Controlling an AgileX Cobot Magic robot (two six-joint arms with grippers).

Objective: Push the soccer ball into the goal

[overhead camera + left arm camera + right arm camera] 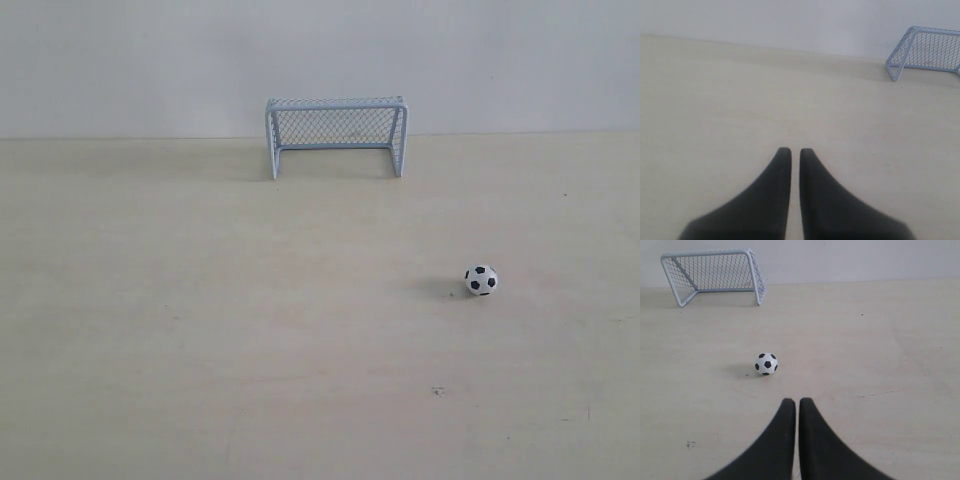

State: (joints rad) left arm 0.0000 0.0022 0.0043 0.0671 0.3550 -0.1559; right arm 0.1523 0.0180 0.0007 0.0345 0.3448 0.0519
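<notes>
Behind soccer ball (766,363), right jaws together.

Just ahead of the jaws of your right gripper (793,402) you see the soccer ball (766,363), white with black pentagon patches. Farther beyond those jaws, the goal (335,135) has a pale blue-white frame and fine diamond-mesh netting. The right gripper and your left gripper (795,152) are plain black. The table (200,330) is pale cream with a few dark specks, and the wall (100,60) is flat grey-white
</notes>
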